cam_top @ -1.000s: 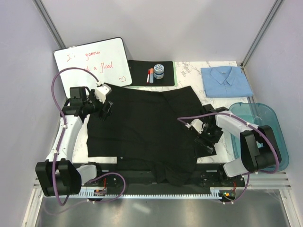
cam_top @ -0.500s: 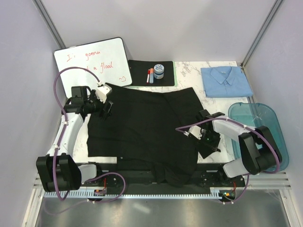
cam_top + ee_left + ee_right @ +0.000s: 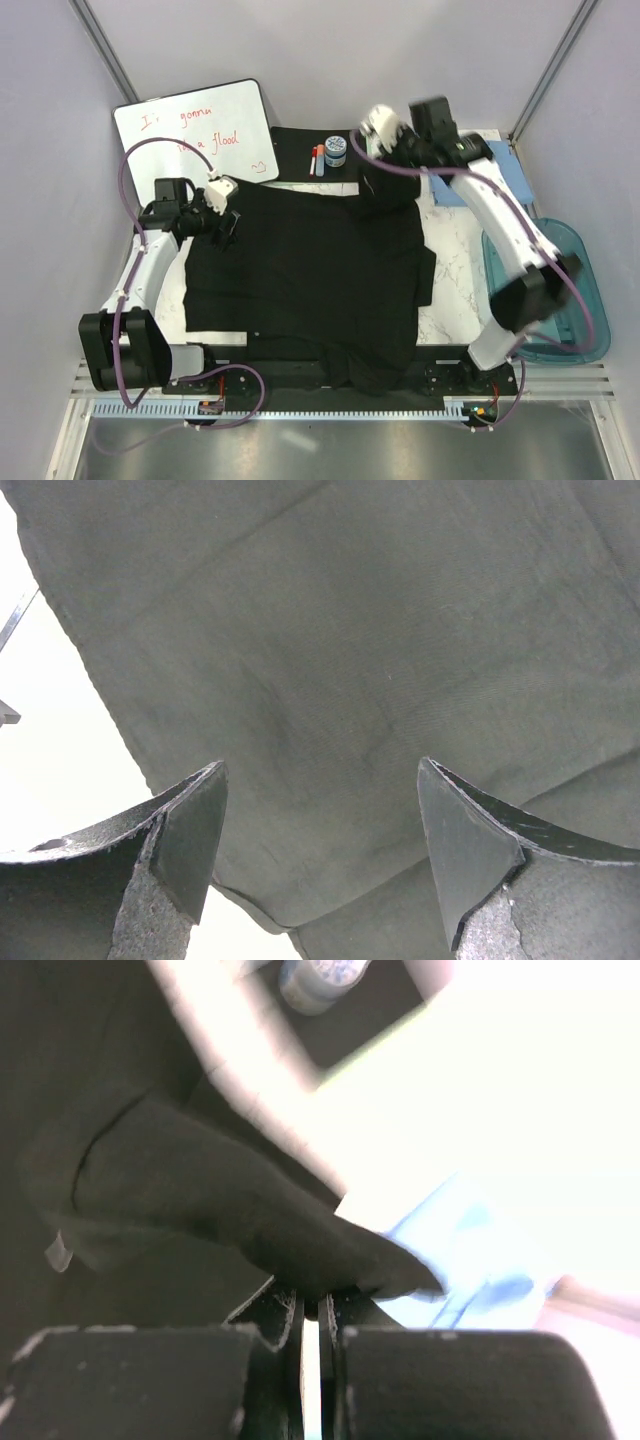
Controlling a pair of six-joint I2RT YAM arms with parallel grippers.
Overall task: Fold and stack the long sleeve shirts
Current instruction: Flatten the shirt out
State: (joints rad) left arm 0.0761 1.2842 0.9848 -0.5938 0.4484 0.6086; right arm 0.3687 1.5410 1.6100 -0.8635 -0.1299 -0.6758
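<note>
The large black shirt [image 3: 300, 270] lies spread over the table's middle, its lower edge hanging over the near side. At the back right my right gripper [image 3: 388, 165] is shut on a bunched fold of that shirt [image 3: 200, 1200], lifted above the table; the fingertips [image 3: 296, 1305] pinch the cloth. The light blue shirt [image 3: 448, 192] lies folded at the back right, mostly hidden under the right arm, and shows blurred just beyond the held cloth [image 3: 470, 1250]. My left gripper [image 3: 225, 225] hovers open over the black shirt's left edge [image 3: 350, 630], fingers [image 3: 190, 840] apart with nothing between them.
A whiteboard [image 3: 195, 130] with red writing leans at the back left. A black green-edged mat [image 3: 295, 150] at the back carries a blue-lidded jar [image 3: 335, 150] and markers [image 3: 318, 158]. A teal tray [image 3: 565, 300] sits at the right edge.
My right gripper shut on the black shirt's right side and swung from the near right to the back, pulling the cloth up and over. The left arm barely moved.
</note>
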